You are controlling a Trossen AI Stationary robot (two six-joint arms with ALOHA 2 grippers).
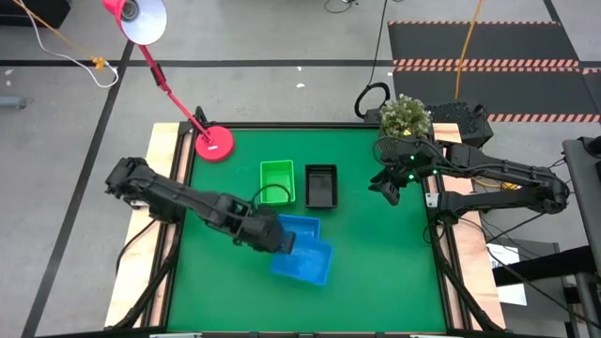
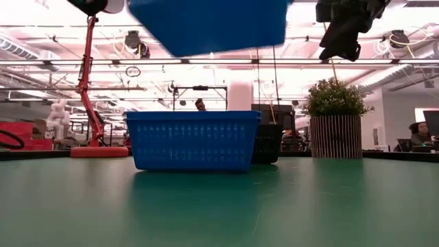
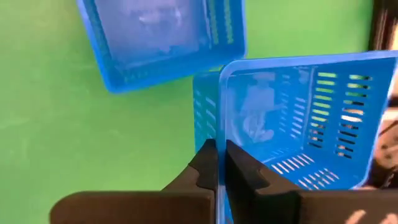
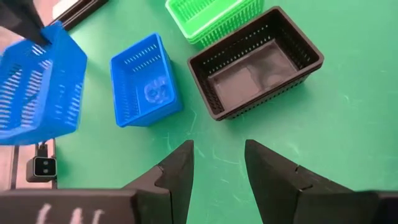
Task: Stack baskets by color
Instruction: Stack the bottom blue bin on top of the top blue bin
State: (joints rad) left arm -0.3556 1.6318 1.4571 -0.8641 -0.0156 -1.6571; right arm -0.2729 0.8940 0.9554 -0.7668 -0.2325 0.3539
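My left gripper [image 1: 282, 242] is shut on a blue basket [image 1: 305, 265] and holds it above the table; the basket [image 2: 209, 24] also shows at the top of the low view. A second blue basket [image 1: 302, 228] stands on its base on the green mat just beyond it, and shows again [image 3: 161, 37] in the left wrist view. A green basket [image 1: 277, 180] and a black basket [image 1: 321, 185] stand side by side farther back. My right gripper [image 4: 217, 162] hangs open above the mat's right side, near the plant, with nothing between its fingers. My left gripper pinches one side wall of the blue basket at its rim [image 3: 219, 134], with one finger inside the basket and one outside. The fingers come slanting down from the table's left. The basket hangs tilted and clear of the table.
A pink desk lamp stands with its base [image 1: 214, 143] at the mat's far left corner. A potted plant [image 1: 404, 117] stands at the far right corner. Bare green mat lies along the near edge and on the right [image 1: 394, 263].
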